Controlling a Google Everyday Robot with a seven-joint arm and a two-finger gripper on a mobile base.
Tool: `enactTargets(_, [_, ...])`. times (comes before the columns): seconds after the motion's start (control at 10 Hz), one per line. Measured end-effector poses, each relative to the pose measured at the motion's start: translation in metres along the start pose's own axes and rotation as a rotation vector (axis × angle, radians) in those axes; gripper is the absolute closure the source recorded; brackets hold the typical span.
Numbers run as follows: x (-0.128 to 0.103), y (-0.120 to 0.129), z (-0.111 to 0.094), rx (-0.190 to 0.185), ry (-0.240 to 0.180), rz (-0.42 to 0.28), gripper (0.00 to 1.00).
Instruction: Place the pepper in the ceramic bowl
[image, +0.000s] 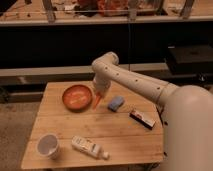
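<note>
The orange-red pepper (96, 102) hangs point-down from my gripper (100, 93), which is shut on its upper end. It is just off the right rim of the orange-brown ceramic bowl (76, 97), a little above the wooden table (60, 127). The bowl sits at the table's back left. My white arm reaches in from the right.
A blue sponge (115, 103) lies just right of the pepper. A dark bar with a red end (142, 119) lies further right. A white bottle (89, 147) lies on its side at the front, and a white cup (48, 145) stands at the front left.
</note>
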Motion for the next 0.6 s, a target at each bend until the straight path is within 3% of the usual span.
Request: enactTargets(0.6, [0.005,-0.025,0.010,0.010,0.030,-0.028,0.87])
